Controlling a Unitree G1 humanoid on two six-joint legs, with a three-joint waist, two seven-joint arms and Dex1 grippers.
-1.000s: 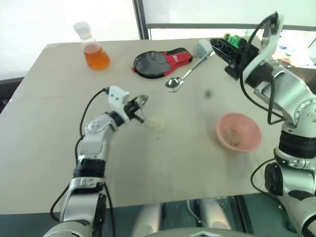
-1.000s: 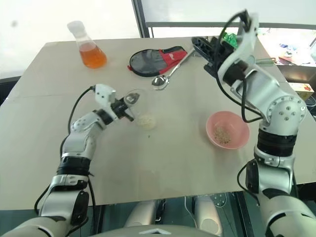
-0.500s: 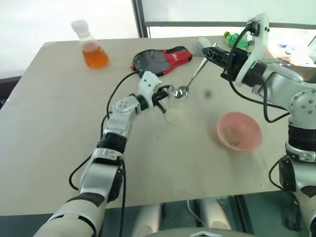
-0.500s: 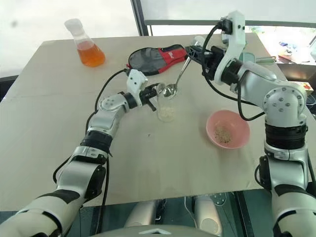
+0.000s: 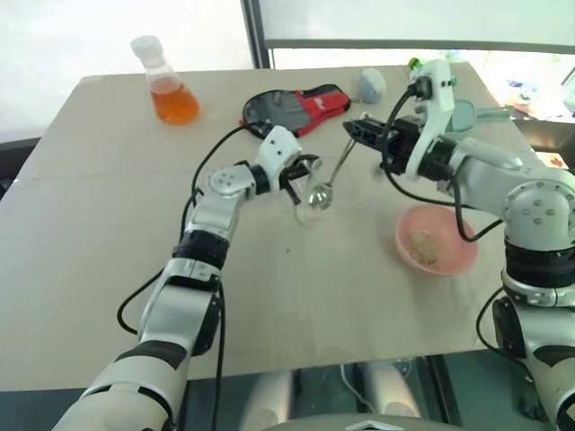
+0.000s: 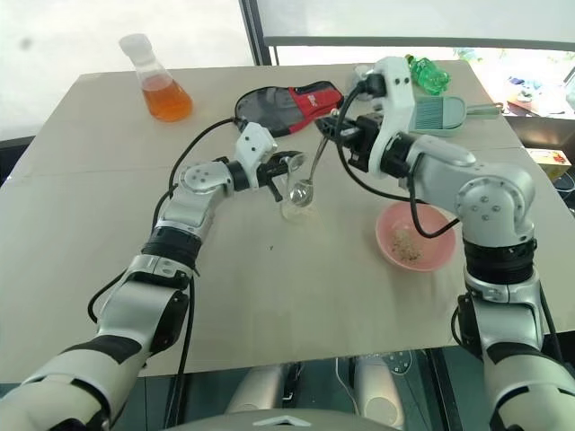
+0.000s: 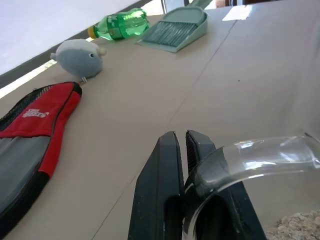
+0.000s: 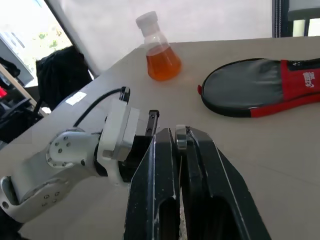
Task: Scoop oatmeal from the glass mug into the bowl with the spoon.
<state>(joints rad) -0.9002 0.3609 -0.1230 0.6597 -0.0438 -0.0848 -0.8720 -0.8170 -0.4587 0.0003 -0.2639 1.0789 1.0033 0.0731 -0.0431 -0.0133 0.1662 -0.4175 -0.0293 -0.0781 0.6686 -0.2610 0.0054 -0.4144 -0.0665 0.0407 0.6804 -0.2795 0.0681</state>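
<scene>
The mug [image 6: 296, 199] is seen near the middle of the table [image 6: 269, 296], with its rim pinched between the fingers of the left hand [image 6: 280, 176], which are pressed together on the glass; in the left wrist view the clear rim [image 7: 260, 150] is seen beside the black fingers [image 7: 165, 190]. A little oatmeal [image 7: 295, 227] lies at the bottom of the mug.

The spoon [image 6: 310, 175] is held in the right hand [image 6: 334, 130], whose fingers are clamped shut on the top of the handle. The handle slants down from that hand toward the mug, and the oval head is seen at the mug's mouth; whether it touches the oatmeal cannot be told. In the right wrist view the thin metal handle [image 8: 180, 137] is seen squeezed between the two black fingers [image 8: 155, 190], with the left arm just beyond.

The bowl [image 6: 414, 236] stands on the table to the right of the mug, apart from it and below the right forearm. A small heap of oatmeal [image 6: 405, 242] lies inside it.

Farther back on the table, a flask [image 6: 160, 85] with orange liquid and a white cap stands at the left. A grey and red pouch [image 6: 286, 103] lies flat behind the mug. At the far right a teal dustpan [image 6: 440, 112] and a green bottle [image 6: 424, 74] are seen, and a small grey soft toy [image 5: 370, 84] rests near the pouch.
</scene>
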